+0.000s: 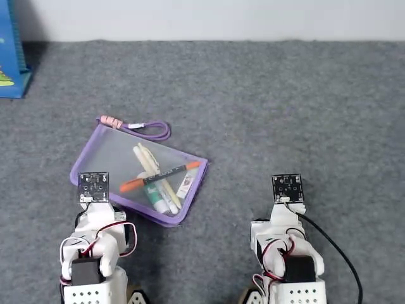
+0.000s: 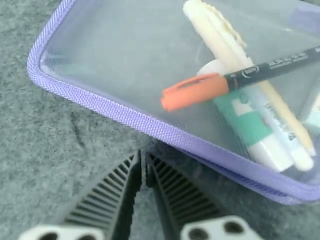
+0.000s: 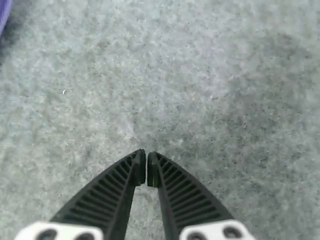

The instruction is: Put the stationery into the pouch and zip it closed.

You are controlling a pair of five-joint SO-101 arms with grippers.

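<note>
Grey felt-like table covering (image 1: 285, 95) runs across the whole work area, with a white wall along the far side and a blue object (image 1: 9, 57) at the far left corner.

High view, findings: the pouch (image 1: 114, 155), clear with purple edging, lies flat and skewed in front of my left arm (image 1: 95, 237). Its purple strap (image 1: 155, 130) loops out from the far end. The stationery is inside it: an orange-capped pen (image 1: 158, 176) lies across cream sticks (image 1: 147, 159) and a white-and-green tube (image 1: 158, 199). My right arm (image 1: 288, 247) stands well apart from the pouch, to its right. I cannot tell from any view whether the zip is shut.

Left wrist view, additional findings: the left gripper (image 2: 142, 160) has its jaws together, with nothing between them. It hangs over bare covering, just short of the pouch's near edge (image 2: 115, 112), close to it but not touching. The pen (image 2: 200, 90), the tube (image 2: 250, 127) and the cream sticks (image 2: 220, 35) show through the clear wall, beyond the edging.

Right wrist view, additional findings: the right gripper (image 3: 146, 160) also has its jaws together on nothing, over plain grey covering.
</note>
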